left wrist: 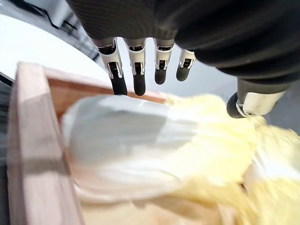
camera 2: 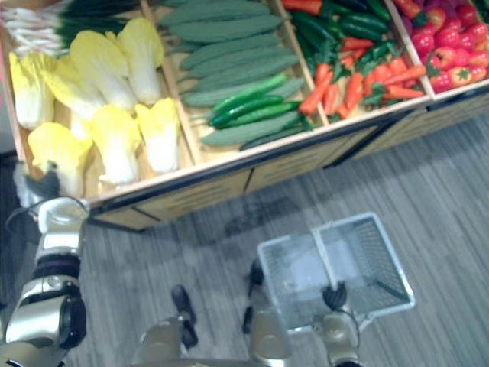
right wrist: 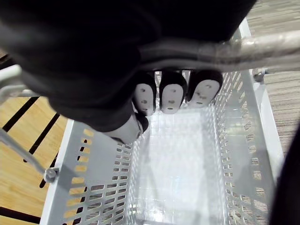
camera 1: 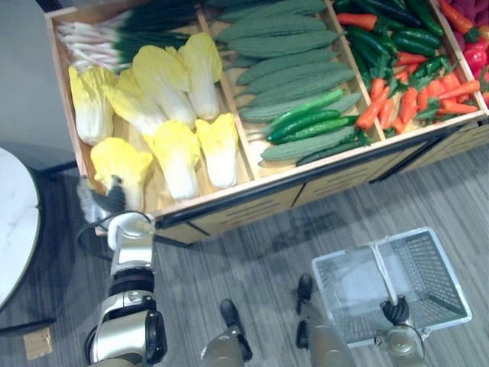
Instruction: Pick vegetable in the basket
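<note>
While the left robot hand [left wrist: 139,77] hovers spread above the likely soft yellow leafy cabbage [left wrist: 140,145] at eight o'clock, grip its firmer-looking pale base; right robot hand [right wrist: 171,96] clamps white mesh basket [right wrist: 84,178].

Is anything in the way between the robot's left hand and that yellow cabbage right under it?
Nothing visible is. The left hand, fingers straight, hangs right over the napa cabbage in the corner of the wooden stand. The way to the basket, held by the right hand, looks free too.
</note>
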